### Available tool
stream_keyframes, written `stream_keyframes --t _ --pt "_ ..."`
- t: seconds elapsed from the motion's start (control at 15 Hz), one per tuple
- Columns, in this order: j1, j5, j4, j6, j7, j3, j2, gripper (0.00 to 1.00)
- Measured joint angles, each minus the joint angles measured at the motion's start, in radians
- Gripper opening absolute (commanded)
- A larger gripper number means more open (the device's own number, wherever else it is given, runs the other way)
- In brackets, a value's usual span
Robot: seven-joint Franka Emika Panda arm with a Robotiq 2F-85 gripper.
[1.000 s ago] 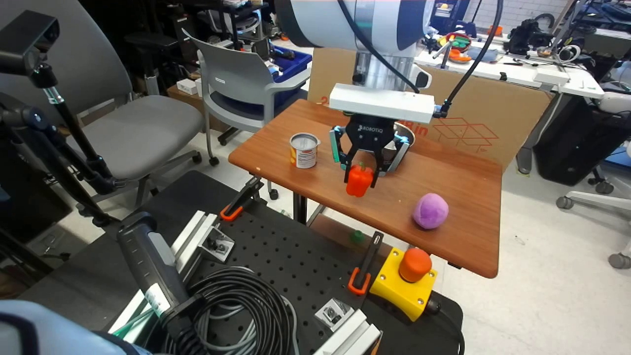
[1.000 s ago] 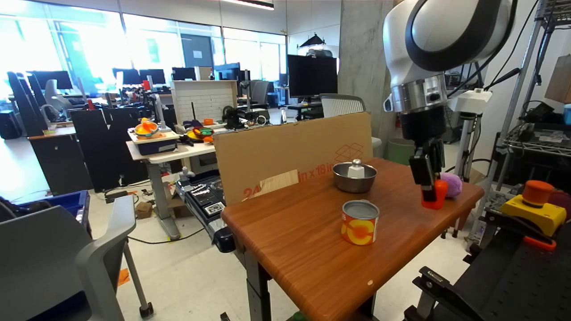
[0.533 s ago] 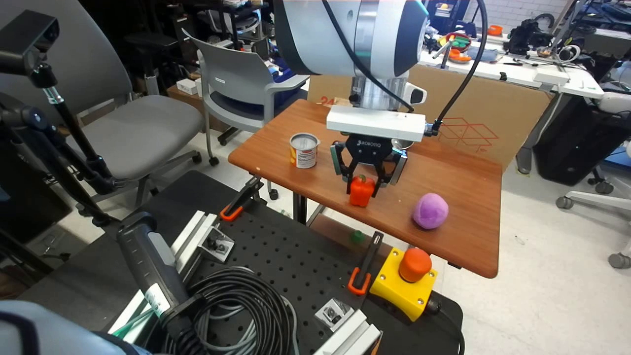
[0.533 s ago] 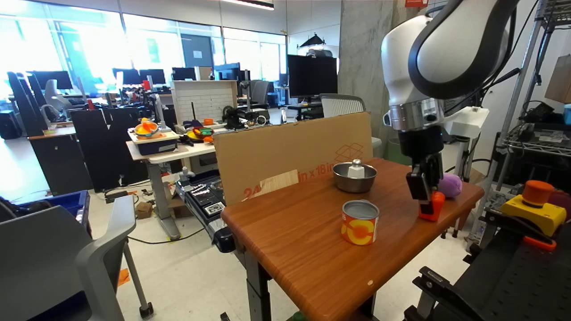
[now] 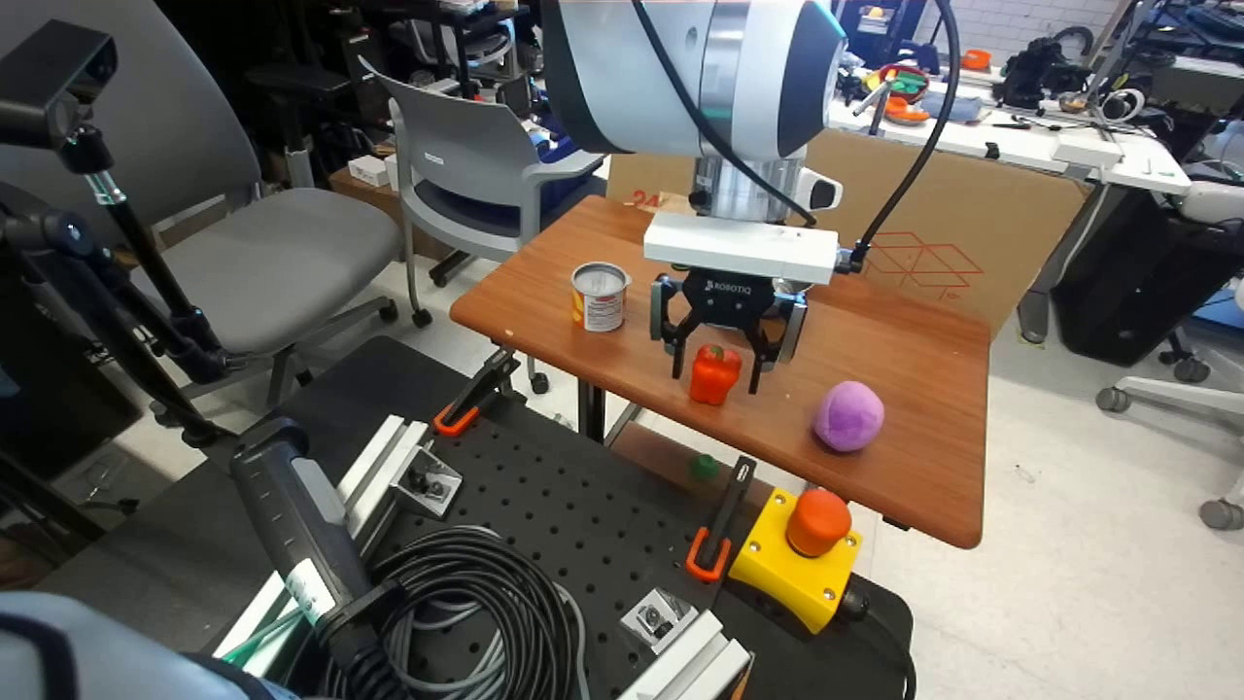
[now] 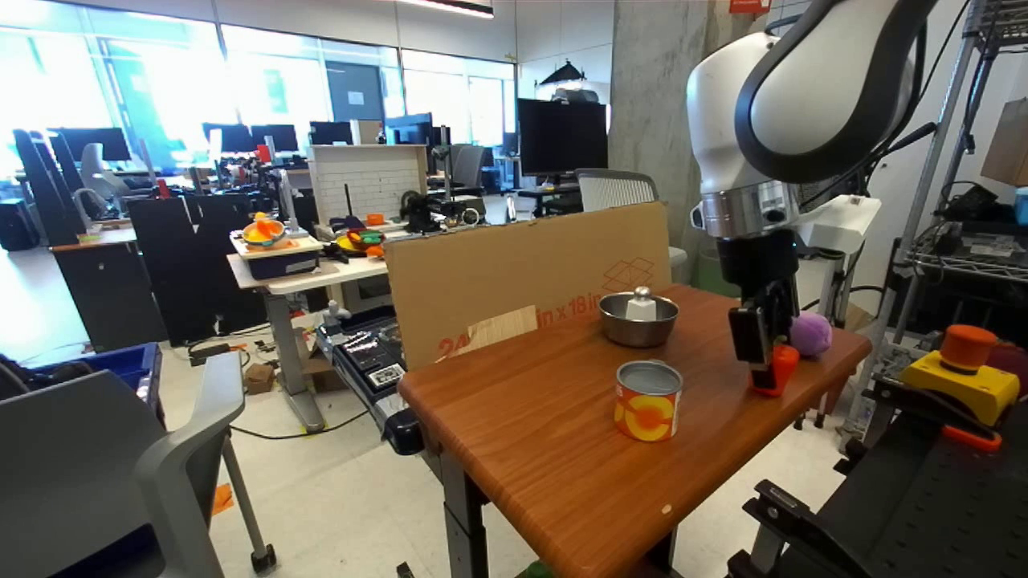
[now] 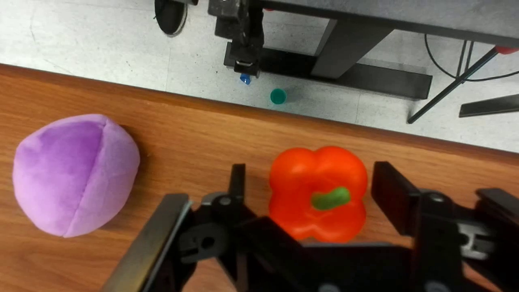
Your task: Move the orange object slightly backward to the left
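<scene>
The orange object, a red-orange toy pepper (image 5: pixel 715 379) with a green stem, stands upright on the wooden table near its edge. My gripper (image 7: pixel 309 186) is open around it, one finger on each side. In the wrist view, gaps of table show between the pepper (image 7: pixel 318 178) and both fingers (image 7: pixel 238 178), the gap being wider on the left. From an exterior view, the near finger partly covers the pepper (image 6: pixel 785 369).
A purple ball (image 5: pixel 848 416) lies on the table (image 6: pixel 522 433) not far from the pepper. An open can (image 6: pixel 649 409) and a metal bowl (image 6: pixel 622 331) with a white piece in it stand on the same table. Cardboard (image 6: pixel 522 281) rises along the far edge.
My gripper has come down with the pepper held in it, setting it on the table. Since half a second ago the fingers have spread off the pepper, and the pepper stays put.
</scene>
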Motion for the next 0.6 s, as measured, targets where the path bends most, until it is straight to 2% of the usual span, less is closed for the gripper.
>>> stream_keyframes --t 0.2,0.47,0.6 --pt "-0.001 0.009 0.013 -0.048 -0.015 0.001 -0.038 1.0" --pt "-0.005 0.039 0.067 -0.213 0.011 -0.007 -0.179 1.0" --pt "-0.005 0.04 0.071 -0.247 0.018 -0.01 -0.224 1.0"
